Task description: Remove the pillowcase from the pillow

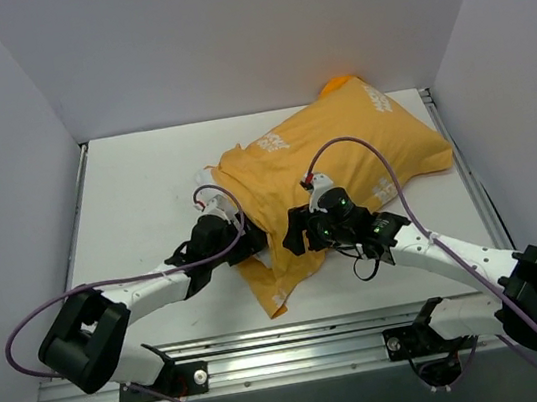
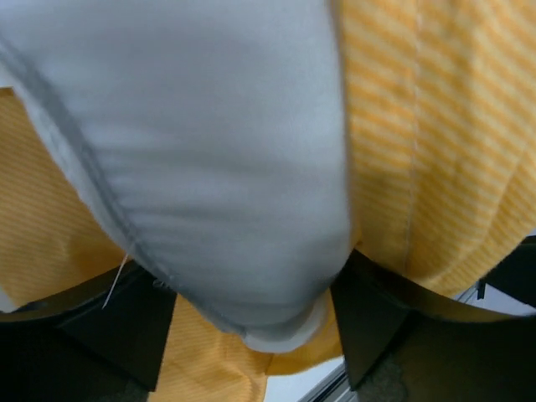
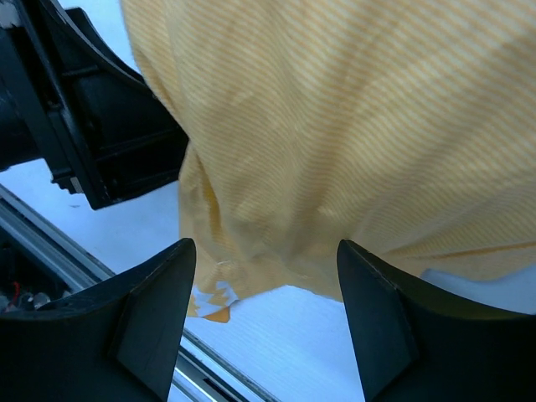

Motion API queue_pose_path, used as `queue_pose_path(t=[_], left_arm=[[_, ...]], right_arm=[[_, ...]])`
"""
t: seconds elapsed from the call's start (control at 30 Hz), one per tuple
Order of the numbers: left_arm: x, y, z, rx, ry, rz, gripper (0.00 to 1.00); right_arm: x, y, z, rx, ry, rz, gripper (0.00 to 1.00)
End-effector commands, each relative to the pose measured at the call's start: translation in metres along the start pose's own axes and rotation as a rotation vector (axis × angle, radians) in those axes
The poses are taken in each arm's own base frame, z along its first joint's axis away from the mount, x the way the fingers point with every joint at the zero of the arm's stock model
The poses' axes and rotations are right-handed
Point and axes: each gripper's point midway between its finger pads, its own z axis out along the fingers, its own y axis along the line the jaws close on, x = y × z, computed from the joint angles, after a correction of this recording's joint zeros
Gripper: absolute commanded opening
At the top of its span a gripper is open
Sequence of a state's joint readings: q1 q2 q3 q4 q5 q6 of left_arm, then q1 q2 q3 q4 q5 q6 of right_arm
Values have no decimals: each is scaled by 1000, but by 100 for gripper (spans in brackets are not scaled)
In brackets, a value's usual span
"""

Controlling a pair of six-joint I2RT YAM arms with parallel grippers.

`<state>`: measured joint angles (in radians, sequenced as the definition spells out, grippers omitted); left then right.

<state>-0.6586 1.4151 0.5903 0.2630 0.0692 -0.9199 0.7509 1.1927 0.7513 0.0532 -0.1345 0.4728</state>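
From above, we see the orange-yellow fabric pillowcase (image 1: 342, 150) just beyond both pairs of jaws. Left wrist view: the left gripper (image 2: 251, 280) has its jaws spread around the plump white pillow (image 2: 226, 167) at its bare corner. Right wrist view: the right gripper (image 3: 266, 247) has its jaws spread, with pillowcase fabric between them.

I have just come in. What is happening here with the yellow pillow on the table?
Two robot arms are working at the near end of the orange-yellow pillowcase, which lies diagonally on the table. The left claw has the exposed white end of the pillow between its fingers, with case fabric bunched around it; whether it grips is unclear. The right claw is open at the hanging fabric. Most of the pillow is inside the case.
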Motion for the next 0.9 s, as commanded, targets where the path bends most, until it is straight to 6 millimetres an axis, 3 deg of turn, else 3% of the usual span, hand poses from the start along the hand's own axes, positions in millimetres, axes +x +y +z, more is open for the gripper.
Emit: queue_pose_path(t=[0.0, 0.03, 0.1, 0.13, 0.27, 0.53, 0.63, 0.73, 0.77, 0.83, 0.87], left_arm=[[-14, -32, 10, 92, -57, 8, 74], [-14, -34, 10, 96, -55, 6, 59], [-13, -45, 8, 107, -54, 16, 42], [-15, -52, 5, 116, -63, 25, 25], [-22, -77, -10, 131, -73, 41, 3], [-38, -105, -36, 145, -112, 11, 2], [-43, -113, -44, 156, -118, -8, 2], [-44, -116, -49, 148, -108, -8, 2], [-41, -111, -50, 121, -91, -9, 2], [-42, -107, -55, 93, -80, -11, 2], [-43, -101, -58, 61, -68, -16, 2]], right_arm=[[12, 0, 1, 31, -23, -7, 64], [24, -3, 3, 47, -4, -14, 65], [36, -2, 7, 55, 9, -16, 70], [53, -3, 9, 57, 43, -6, 71], [75, -6, 15, 47, 55, 34, 79], [69, -16, 29, 92, -3, 21, 78], [65, -22, 33, 129, -28, 24, 66], [52, -27, 32, 158, -87, 35, 36], [50, -31, 30, 177, -96, 34, 18], [33, -40, 24, 223, -144, 36, 2], [30, -46, 21, 248, -145, 38, 0]])
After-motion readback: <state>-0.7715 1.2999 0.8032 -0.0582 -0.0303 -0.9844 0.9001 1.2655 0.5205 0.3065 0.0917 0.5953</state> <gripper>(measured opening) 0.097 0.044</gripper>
